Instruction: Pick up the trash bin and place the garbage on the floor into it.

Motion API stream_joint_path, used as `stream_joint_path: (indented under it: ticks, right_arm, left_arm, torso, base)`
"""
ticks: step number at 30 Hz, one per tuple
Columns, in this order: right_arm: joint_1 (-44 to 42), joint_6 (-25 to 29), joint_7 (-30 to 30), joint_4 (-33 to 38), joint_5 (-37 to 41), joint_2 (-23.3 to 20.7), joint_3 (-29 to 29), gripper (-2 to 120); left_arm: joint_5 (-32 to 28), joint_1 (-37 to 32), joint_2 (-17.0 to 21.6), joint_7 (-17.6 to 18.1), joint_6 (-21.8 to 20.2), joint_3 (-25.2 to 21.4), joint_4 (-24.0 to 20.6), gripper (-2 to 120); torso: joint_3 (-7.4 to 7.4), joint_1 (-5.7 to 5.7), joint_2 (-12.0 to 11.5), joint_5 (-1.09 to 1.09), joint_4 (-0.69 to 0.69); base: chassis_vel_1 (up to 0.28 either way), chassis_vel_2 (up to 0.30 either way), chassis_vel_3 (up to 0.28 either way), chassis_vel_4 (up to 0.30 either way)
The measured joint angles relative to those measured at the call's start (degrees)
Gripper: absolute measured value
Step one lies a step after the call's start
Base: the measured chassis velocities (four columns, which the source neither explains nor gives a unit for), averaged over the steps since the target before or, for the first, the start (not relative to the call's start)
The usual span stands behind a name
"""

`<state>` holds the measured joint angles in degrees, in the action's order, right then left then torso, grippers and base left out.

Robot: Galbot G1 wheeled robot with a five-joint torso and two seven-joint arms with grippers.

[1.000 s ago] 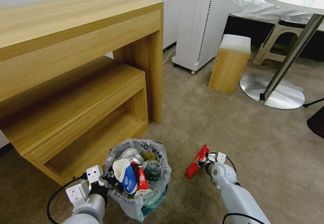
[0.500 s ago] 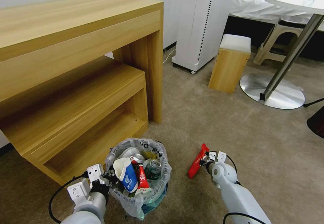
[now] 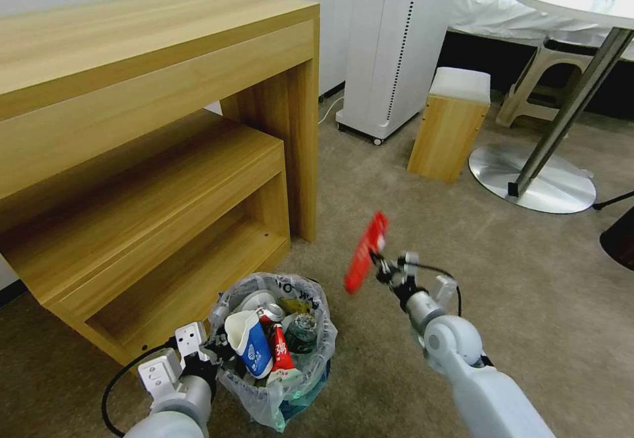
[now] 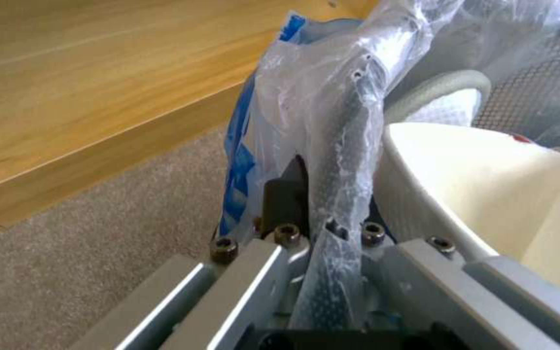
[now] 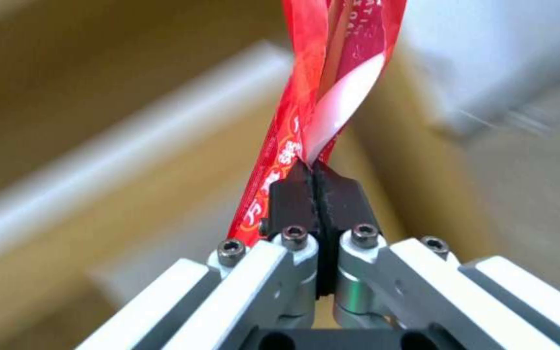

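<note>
Right gripper [image 3: 382, 271] at centre frame in the head view, jaws clenched on the side edge of a red wrapper [image 3: 365, 253]: light, limp, slick film, likely to flutter or slip, so best pinched near its middle as here. Left gripper [image 3: 212, 353] at lower left, jaws clamped over the bagged rim of the trash bin [image 3: 277, 392], already heaped with a paper cup [image 3: 249, 342] and a can. Open floor [image 3: 462, 246] toward the right; wooden shelf unit [image 3: 198, 180] close on the bin's left, leaving a clear path above the rim

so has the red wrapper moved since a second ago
Yes. The red wrapper, pinched in the right tool, has risen off the floor and now sits farther up, nearer the wooden desk leg.
</note>
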<state>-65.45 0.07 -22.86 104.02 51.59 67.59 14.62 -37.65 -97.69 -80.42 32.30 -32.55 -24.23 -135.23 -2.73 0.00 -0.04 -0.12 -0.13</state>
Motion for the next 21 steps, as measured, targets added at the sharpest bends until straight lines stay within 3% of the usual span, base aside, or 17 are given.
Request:
stream_joint_path:
  ticks: [3,10,21]
  right_arm:
    - [0.06,2.81,-10.01,2.00,1.16,0.14,-2.98,0]
    - [0.05,5.53,-19.04,-0.78,-2.47,1.15,-8.28,0]
    - [-1.51,5.30,-18.81,-4.88,-10.79,0.35,-11.65,0]
  left_arm:
    - [0.08,-0.08,-0.08,0.00,0.00,0.03,-0.14,0]
    - [0.08,-0.63,-0.08,0.00,0.00,-0.16,-0.85,0]
    - [0.20,-1.29,-0.11,-0.01,0.03,-0.10,-1.68,0]
  torso:
    - [0.00,0.00,0.00,0.00,0.01]
    - [0.00,0.00,0.00,0.00,0.01]
    - [0.00,0.00,0.00,0.00,0.01]
  base:
    - [0.000,0.000,0.000,0.000]
    - [0.000,0.000,0.000,0.000]
    - [0.000,0.000,0.000,0.000]
